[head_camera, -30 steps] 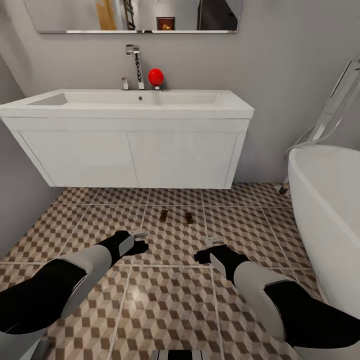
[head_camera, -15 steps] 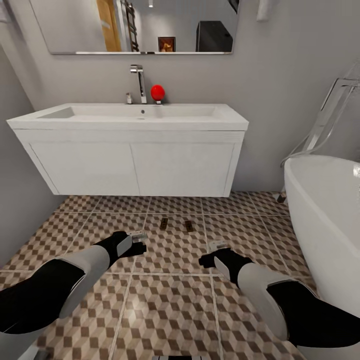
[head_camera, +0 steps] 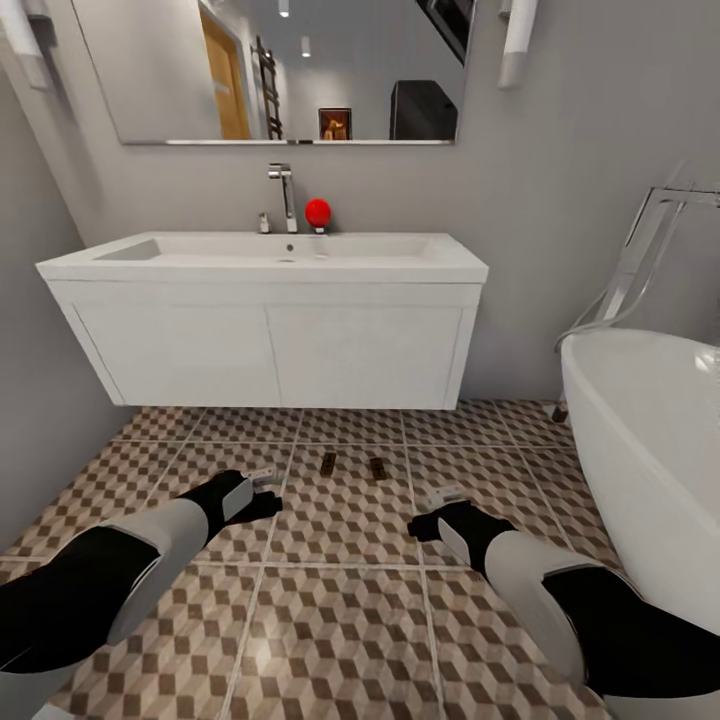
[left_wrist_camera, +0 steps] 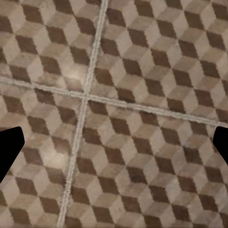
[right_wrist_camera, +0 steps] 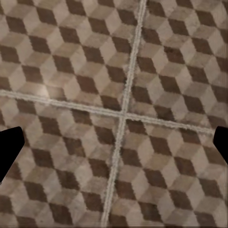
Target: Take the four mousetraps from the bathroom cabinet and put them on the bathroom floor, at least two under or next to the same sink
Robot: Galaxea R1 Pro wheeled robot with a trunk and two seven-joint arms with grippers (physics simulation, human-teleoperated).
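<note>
Currently: two mousetraps (head_camera: 352,465) at frame centre on bathroom floor (head_camera: 340,620), just before bathroom sink (head_camera: 270,320), satisfying proximity. Left claw (head_camera: 268,487), right claw (head_camera: 432,507): both apart, empty.

Grey walls (head_camera: 560,120), wide wall mirror (head_camera: 290,70) reflecting ceiling spots and an orange door, two tubular wall lamps (head_camera: 517,40), white oval bathtub (head_camera: 650,450) with chrome floor-standing tap (head_camera: 640,250).
</note>
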